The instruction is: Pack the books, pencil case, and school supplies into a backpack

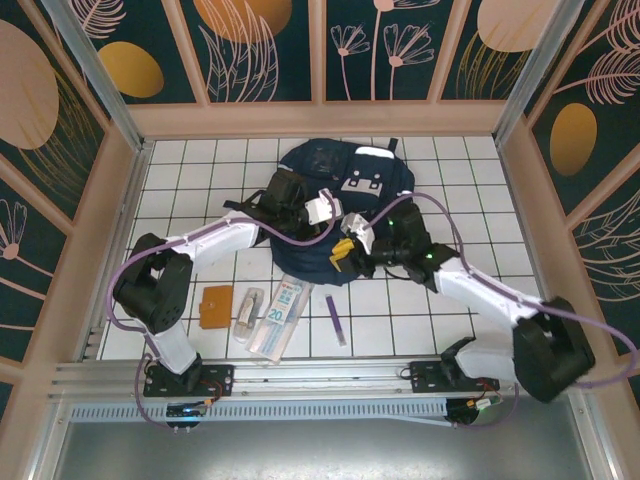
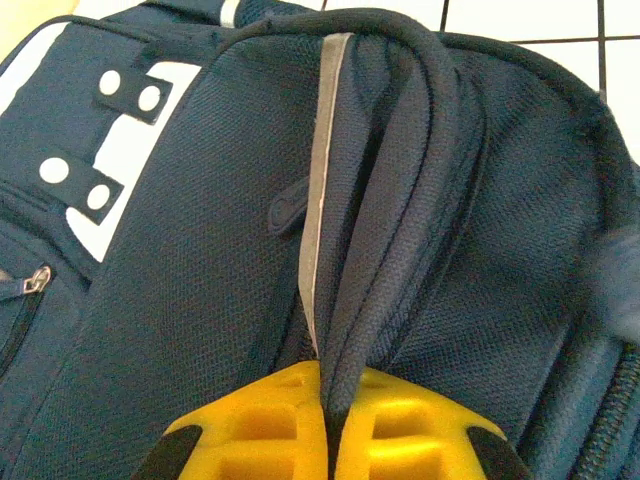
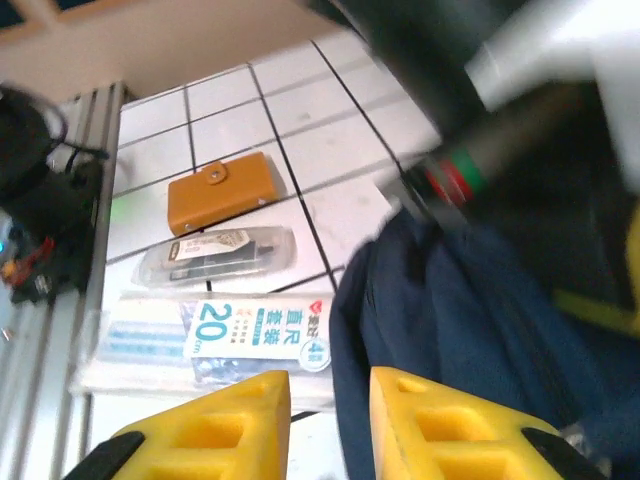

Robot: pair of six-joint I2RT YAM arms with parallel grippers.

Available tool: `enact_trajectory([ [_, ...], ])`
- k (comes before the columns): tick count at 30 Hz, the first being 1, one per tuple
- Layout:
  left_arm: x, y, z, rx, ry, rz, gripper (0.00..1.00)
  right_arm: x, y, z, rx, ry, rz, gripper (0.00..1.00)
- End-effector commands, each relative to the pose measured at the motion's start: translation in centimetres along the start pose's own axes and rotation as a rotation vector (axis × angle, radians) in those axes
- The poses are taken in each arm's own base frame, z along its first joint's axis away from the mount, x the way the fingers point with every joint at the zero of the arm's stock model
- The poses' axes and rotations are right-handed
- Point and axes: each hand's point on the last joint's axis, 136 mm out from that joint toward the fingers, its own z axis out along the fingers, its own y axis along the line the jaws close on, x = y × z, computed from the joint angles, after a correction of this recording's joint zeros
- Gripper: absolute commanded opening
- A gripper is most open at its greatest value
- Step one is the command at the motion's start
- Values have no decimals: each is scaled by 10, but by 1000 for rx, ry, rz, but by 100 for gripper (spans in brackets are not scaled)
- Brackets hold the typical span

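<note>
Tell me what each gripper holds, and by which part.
The left gripper is shut on the backpack, pinching a piped fabric ridge beside the pale stripe. The right gripper is open and holds nothing.

Noting white links and black joint housings on my left arm (image 1: pixel 215 243) and right arm (image 1: pixel 480 290). Lilac cables (image 1: pixel 112 300) loop off each. The right gripper (image 3: pixel 330 420) has moulded yellow fingers (image 3: pixel 215 430).
</note>
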Motion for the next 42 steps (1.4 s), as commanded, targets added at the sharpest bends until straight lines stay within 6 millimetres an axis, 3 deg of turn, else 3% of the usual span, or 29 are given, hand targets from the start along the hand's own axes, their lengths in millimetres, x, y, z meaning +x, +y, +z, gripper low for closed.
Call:
enact_trajectory([
  [1,-32,4,-11,-6,-133,33,0,1,13,-18,-36,39,-358,28],
  [2,-33,2,-12,7,-135,36,0,-1,10,-21,-15,51,-408,28],
  [7,-40,-3,-14,47,-160,56,0,-1,-41,-44,200,136,-539,33],
  [8,-48,-2,-22,40,-178,71,0,0,-51,-48,231,151,-554,33],
  [11,-49,-6,-25,57,-179,94,0,5,-79,-61,301,196,-568,34],
  [15,-49,-9,-25,79,-175,104,0,13,-101,-63,322,226,-562,36],
  [24,-51,-20,-24,143,-199,158,0,24,-113,-40,218,218,-543,38],
  [32,-49,-27,-22,188,-194,232,0,29,-120,-24,220,282,-626,39],
  [38,-45,-26,-19,201,-176,233,0,14,-111,-36,224,277,-650,39],
  [42,-42,-30,-19,215,-168,242,0,17,-110,-37,221,283,-660,39],
])
